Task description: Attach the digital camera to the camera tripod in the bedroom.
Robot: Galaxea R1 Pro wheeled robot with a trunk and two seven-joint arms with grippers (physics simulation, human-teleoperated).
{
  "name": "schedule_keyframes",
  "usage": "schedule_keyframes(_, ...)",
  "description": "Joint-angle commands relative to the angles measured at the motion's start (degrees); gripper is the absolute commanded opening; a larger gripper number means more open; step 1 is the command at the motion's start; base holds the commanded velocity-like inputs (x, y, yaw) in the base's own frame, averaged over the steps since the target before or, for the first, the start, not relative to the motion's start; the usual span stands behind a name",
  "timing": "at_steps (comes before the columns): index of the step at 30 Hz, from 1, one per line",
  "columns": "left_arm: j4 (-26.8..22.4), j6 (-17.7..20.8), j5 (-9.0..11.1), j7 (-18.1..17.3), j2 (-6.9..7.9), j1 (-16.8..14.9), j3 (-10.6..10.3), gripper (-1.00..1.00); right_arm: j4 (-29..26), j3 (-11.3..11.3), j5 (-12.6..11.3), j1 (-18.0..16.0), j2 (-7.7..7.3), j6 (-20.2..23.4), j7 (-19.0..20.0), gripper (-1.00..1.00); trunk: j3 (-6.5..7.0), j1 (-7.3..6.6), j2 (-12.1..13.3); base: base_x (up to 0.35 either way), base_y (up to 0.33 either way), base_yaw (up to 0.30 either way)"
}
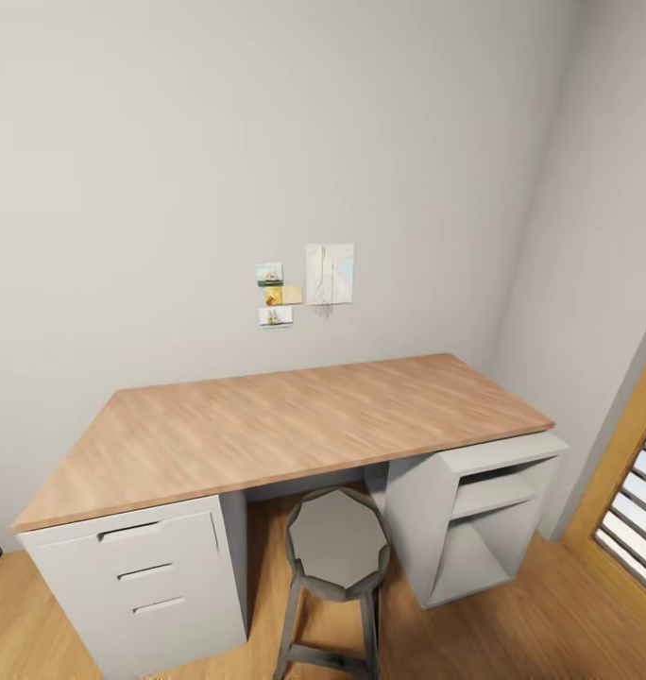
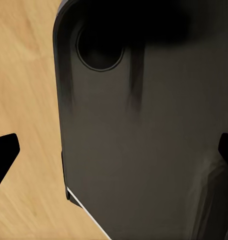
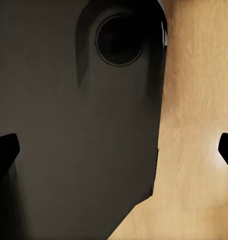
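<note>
The digital camera and the camera tripod are out of view. The head view faces a corner of the bedroom, with pale grey walls and a wood-topped desk (image 1: 295, 425) that has a bare top. In the left wrist view my left gripper (image 2: 114, 155) is open, its black fingertips (image 2: 4, 152) at the picture's two edges with nothing held between them. My right gripper (image 3: 114, 152) is open in the same way. Behind each gripper are a dark grey panel of my own body (image 2: 144, 125) (image 3: 69, 125) and light wood floor (image 2: 24, 75).
A grey stool (image 1: 339, 543) stands in the desk's knee gap. A white drawer unit (image 1: 144, 586) supports the desk's left end and an open white shelf unit (image 1: 484, 515) its right end. A wood-framed window (image 1: 635, 491) is at the right. Small pictures (image 1: 309, 283) hang on the wall.
</note>
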Motion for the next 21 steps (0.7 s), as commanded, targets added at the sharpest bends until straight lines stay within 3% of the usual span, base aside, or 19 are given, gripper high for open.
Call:
schedule_keyframes(1,0.0,-0.1,0.0,0.0,0.00,0.0,0.1,1.00,0.0,0.0,0.0,0.0,-0.01,-0.1,0.0,1.00,-0.03,-0.02,0.0,-0.198,0.075,0.000)
schedule_keyframes(21,0.0,-0.2,0.1,0.0,0.00,0.0,0.1,1.00,0.0,0.0,0.1,0.0,0.02,-0.1,0.0,1.00,-0.03,-0.02,0.0,-0.320,0.011,0.000)
